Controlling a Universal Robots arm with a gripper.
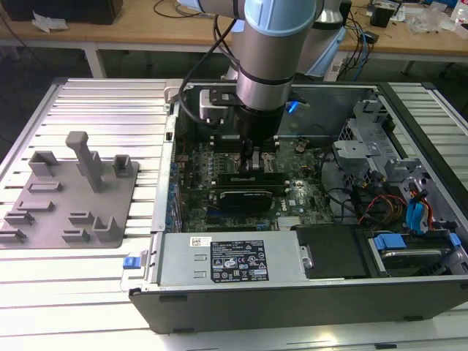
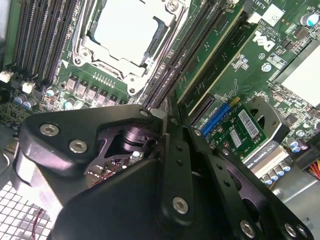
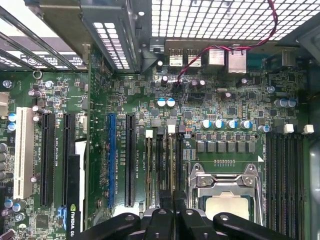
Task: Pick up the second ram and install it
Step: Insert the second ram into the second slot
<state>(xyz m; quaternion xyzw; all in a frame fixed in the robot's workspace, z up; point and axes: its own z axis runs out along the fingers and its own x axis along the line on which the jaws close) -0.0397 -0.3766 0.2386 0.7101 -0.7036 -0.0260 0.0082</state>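
Observation:
My gripper (image 1: 253, 162) reaches down into the open computer case (image 1: 307, 292), low over the motherboard's memory slots. Its black fingers (image 3: 161, 216) are pressed together in both wrist views. Between them stands the second ram (image 2: 210, 47), a thin green stick running along the slots next to the processor socket (image 2: 127, 32). The gripper (image 2: 164, 116) body hides the near part of the stick. In the first wrist view the gripper (image 3: 173, 212) sits over a slot just beside the socket (image 3: 225, 200). I cannot tell whether the stick is fully seated.
A black expansion card (image 1: 248, 196) lies across the board just in front of the gripper. The drive cage (image 1: 365, 139) and cables fill the exterior view's right. A power supply (image 1: 227, 259) lines the front. A grey fixture tray (image 1: 66, 197) sits outside the case.

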